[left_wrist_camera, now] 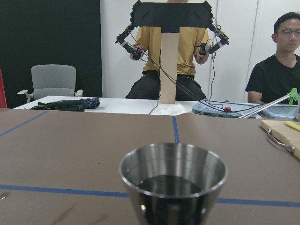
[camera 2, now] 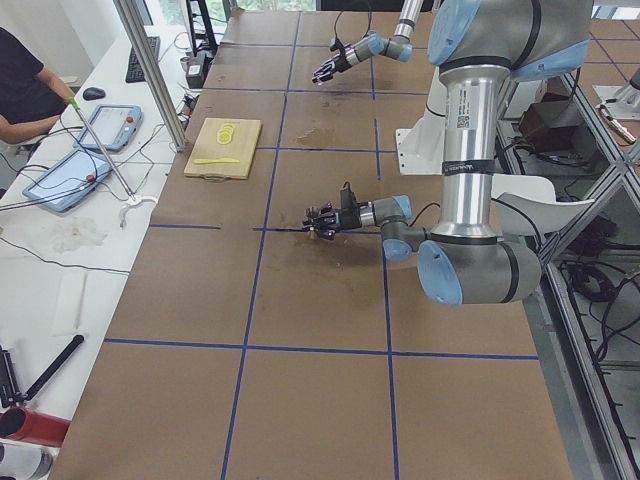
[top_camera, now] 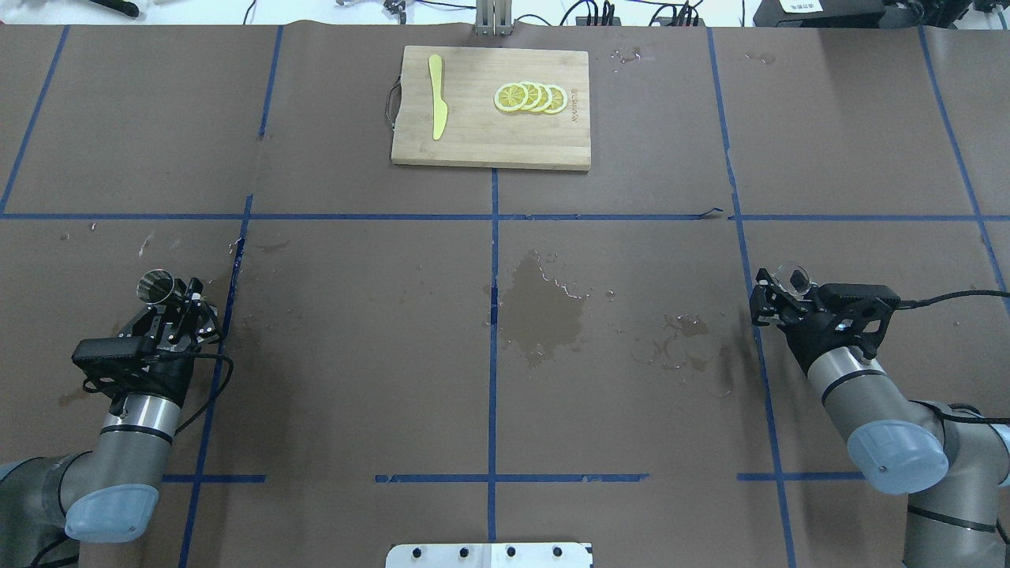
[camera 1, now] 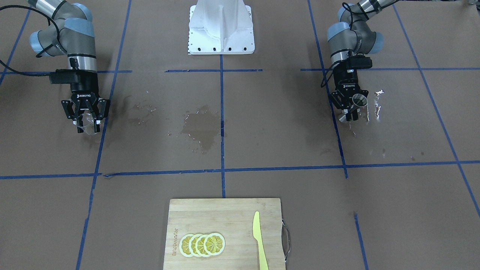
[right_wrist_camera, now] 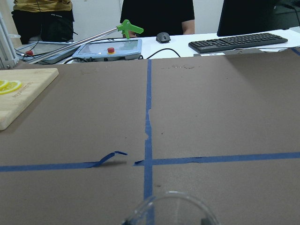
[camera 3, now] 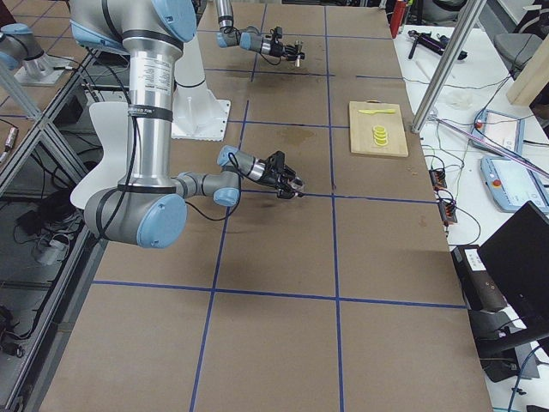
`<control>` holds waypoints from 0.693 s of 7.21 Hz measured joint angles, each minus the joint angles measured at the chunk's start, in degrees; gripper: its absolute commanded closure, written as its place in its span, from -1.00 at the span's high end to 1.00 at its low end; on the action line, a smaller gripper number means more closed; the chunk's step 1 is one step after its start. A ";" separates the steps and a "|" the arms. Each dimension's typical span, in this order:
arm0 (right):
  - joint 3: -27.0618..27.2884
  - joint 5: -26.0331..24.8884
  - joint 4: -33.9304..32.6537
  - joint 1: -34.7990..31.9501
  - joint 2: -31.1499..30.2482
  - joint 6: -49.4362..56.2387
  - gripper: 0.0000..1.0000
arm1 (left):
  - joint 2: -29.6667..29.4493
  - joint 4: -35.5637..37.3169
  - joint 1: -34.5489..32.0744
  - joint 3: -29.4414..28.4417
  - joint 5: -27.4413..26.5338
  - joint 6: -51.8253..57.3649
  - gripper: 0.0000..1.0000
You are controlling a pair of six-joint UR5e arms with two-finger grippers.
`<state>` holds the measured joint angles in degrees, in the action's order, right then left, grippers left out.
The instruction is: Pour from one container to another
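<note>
Currently both arms sit far apart at opposite ends of the table [top_camera: 355, 371], each with a container in hand. Left gripper [camera 1: 350, 112] has its fingers clamped on the waist of the metal jigger [camera 1: 360, 100], low over the brown paper on the robot's left side, just beside a blue tape line [camera 1: 337, 135]. In the left wrist view the jigger's mouth fills the bottom centre and its inside looks dark; can't tell if that's liquid or reflection. Right gripper [camera 1: 88, 125] has its fingers closed around the glass beaker [top_camera: 793, 277], low over the robot's right side, also right by a tape line. The right wrist view only catches the clear rim at the bottom edge, contents not readable. Can't tell from any view whether either container touches the table. Wet patch [top_camera: 536, 308] on the paper at table centre, between the two arms, with smaller splashes [top_camera: 678, 347] trailing toward the right arm. Cutting board [top_camera: 473, 146] at the far middle edge, well clear of both grippers, carrying overlapping lemon slices [top_camera: 530, 97] and a yellow knife [top_camera: 436, 106] lying apart from them
</note>
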<state>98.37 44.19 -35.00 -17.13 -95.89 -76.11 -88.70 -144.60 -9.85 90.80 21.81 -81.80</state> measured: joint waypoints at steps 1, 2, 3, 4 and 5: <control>0.07 -0.13 0.04 -0.01 0.00 0.00 -1.00 | -0.04 0.01 0.11 -0.25 0.14 0.04 -0.48; 0.11 -0.33 0.03 -0.01 0.00 0.00 -1.00 | -0.06 0.02 0.21 -0.43 0.28 0.17 -0.29; 0.14 -0.44 0.03 -0.01 -0.02 0.00 -1.00 | -0.06 0.02 0.24 -0.49 0.37 0.39 -0.13; 0.15 -0.48 0.08 -0.01 -0.05 0.00 -1.00 | -0.07 0.02 0.26 -0.51 0.40 0.52 0.09; 0.15 -0.50 0.09 -0.01 -0.07 0.00 -1.00 | -0.07 0.02 0.26 -0.51 0.44 0.56 0.18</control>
<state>98.51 43.69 -34.90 -17.14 -95.96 -76.11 -88.77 -144.58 -9.59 90.28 22.25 -81.24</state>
